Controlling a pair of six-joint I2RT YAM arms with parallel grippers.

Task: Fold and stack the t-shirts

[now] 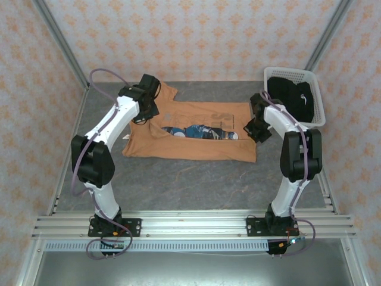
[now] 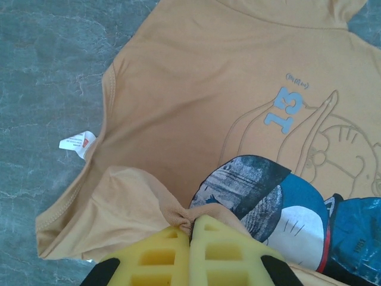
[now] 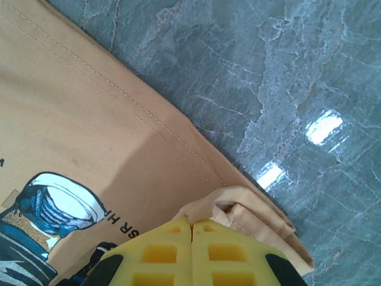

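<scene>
The orange tee (image 1: 190, 149) lies on the table (image 1: 196, 182), left gripper (image 2: 190, 229) pinched on a bunched fold, right gripper (image 3: 191, 226) pinched on a hem corner. Far right, the black tee (image 1: 290, 95) sits in the basket (image 1: 294, 71).

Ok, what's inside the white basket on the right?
A black t-shirt with a white mark fills the basket. Whatever lies beneath it is covered.
</scene>
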